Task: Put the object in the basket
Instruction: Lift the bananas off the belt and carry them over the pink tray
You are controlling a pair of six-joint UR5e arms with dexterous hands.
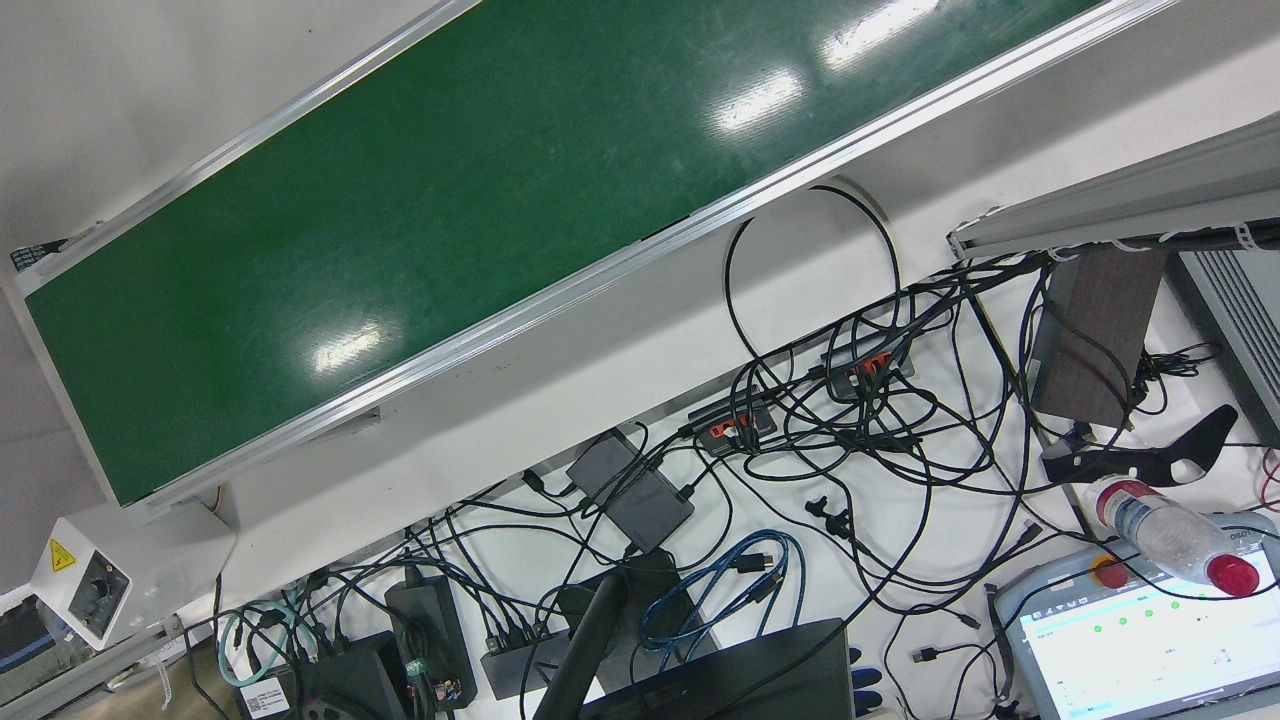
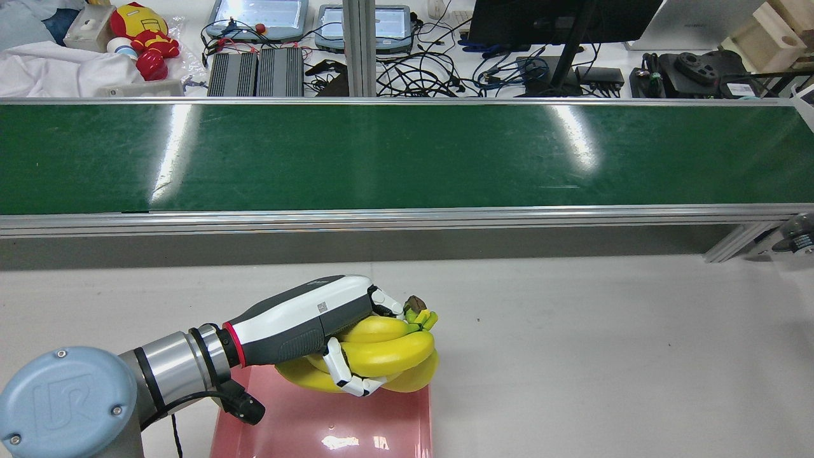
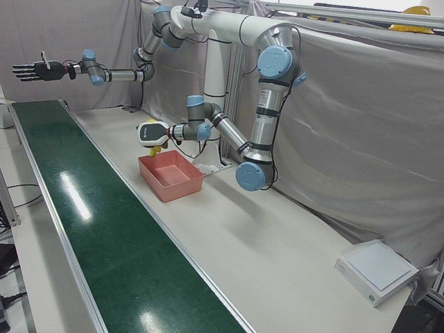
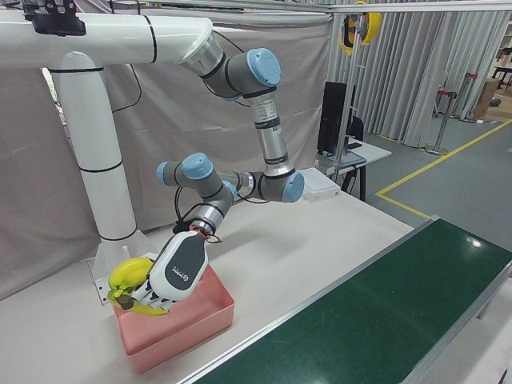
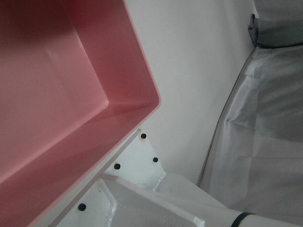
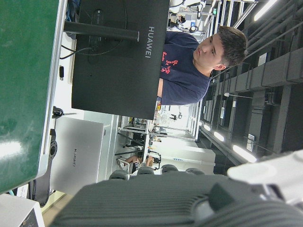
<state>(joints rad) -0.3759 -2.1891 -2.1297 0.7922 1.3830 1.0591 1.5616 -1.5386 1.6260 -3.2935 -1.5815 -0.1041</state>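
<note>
Nearest the rear camera, at the lower left, sits the blue-capped joint of the left arm [image 2: 70,401], reaching forward to the left hand [image 2: 318,324]. That hand is clamped around a bunch of yellow bananas [image 2: 388,356], white fingers [image 2: 343,372] wrapped over the fruit, and the brown stem end pointing to the far right. The bananas hang over the far edge of a pink basket [image 2: 331,432], which rests on the white table [image 2: 604,356] at the near left. In the right-front view the same hand [image 4: 172,276] holds the bananas [image 4: 130,276] above the basket's [image 4: 188,328] left end, raised clear of its floor. The hand's own camera looks down at one inner corner of the pink basket [image 5: 71,94], with the white arm pedestal [image 5: 142,198] beside it.

Beyond the table a long green conveyor belt [image 2: 407,156] runs left to right. Past it lies a desk crowded with black cables [image 2: 420,70], a monitor [image 2: 559,19] and a red and yellow toy figure [image 2: 143,38].

In the left-front view the right hand [image 3: 31,71] is raised high over the far end of the belt, well apart from the basket, fingers spread and holding nothing. Its camera shows a seated person [image 6: 189,66] behind a dark monitor [image 6: 118,56].
</note>
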